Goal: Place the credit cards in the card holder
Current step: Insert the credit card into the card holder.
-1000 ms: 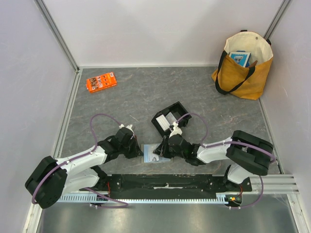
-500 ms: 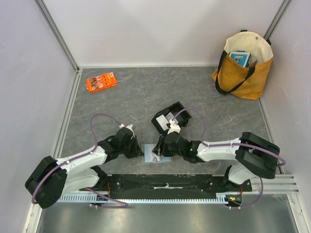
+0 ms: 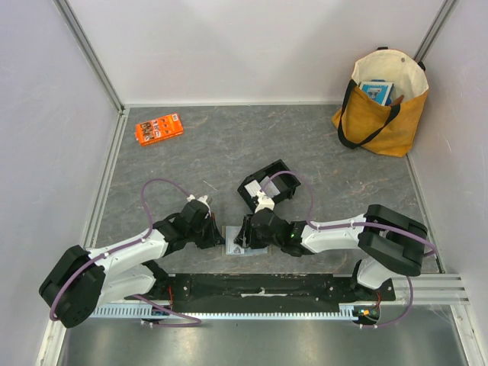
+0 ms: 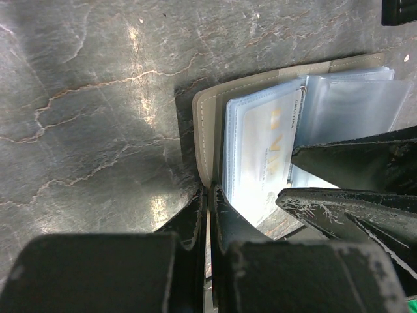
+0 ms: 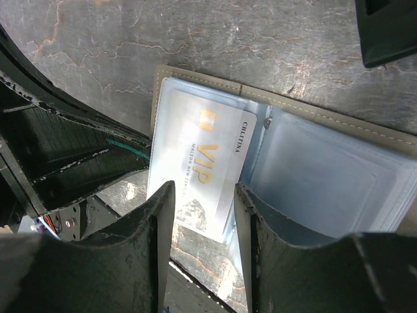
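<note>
The card holder (image 3: 242, 245) lies open on the table between both grippers, taupe outside (image 4: 207, 124) with clear bluish sleeves (image 5: 326, 176). A pale credit card (image 5: 207, 153) printed "VIP" sits in its left-hand sleeve, and it also shows in the left wrist view (image 4: 260, 153). My left gripper (image 4: 208, 193) is shut on the holder's taupe left edge. My right gripper (image 5: 203, 195) is open, its fingers standing either side of the card's near end, just above the holder. No other cards show clearly.
A black open tray (image 3: 268, 181) stands just behind the right gripper; its corner shows in the right wrist view (image 5: 391, 26). An orange packet (image 3: 158, 128) lies far left. A yellow tote bag (image 3: 381, 103) stands at the back right.
My right gripper has moved a little left, from over the holder's middle to over its left half. The left gripper and the holder have stayed put.
</note>
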Available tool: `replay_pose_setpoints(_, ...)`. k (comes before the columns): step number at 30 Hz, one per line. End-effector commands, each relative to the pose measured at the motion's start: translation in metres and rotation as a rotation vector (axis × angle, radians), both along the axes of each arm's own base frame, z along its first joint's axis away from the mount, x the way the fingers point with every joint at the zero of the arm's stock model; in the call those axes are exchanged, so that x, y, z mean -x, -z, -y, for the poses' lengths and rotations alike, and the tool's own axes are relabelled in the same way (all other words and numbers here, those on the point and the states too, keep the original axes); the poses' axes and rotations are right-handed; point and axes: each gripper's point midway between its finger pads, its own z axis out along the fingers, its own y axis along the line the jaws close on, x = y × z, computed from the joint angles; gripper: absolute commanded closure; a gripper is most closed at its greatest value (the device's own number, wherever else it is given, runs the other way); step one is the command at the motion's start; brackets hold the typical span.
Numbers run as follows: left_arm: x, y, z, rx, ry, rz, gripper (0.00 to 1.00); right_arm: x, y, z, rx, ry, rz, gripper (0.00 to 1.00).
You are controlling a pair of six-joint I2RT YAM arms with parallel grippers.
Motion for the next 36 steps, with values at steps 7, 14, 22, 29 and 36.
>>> replay_pose_setpoints(7,-0.004,-0.006,0.006,0.024,-0.001,0.015,0.98,0.0,-0.021,-0.019,-0.067,-0.029,0.026,0.64)
replay_pose_setpoints(14,-0.005,-0.009,0.005,0.025,-0.006,0.026,0.98,0.0,-0.03,-0.022,-0.1,-0.035,0.036,0.71)
replay_pose_setpoints(22,-0.005,-0.009,0.004,0.019,-0.004,0.027,0.98,-0.014,-0.051,-0.003,-0.071,0.029,0.122,0.57)
replay_pose_setpoints(29,-0.005,-0.012,0.003,0.02,-0.002,0.034,0.98,-0.027,-0.066,0.035,-0.005,0.137,0.191,0.49)
replay_pose_setpoints(36,-0.005,-0.01,0.003,0.012,-0.001,0.032,0.98,-0.028,-0.054,0.075,0.058,0.245,0.165,0.44)
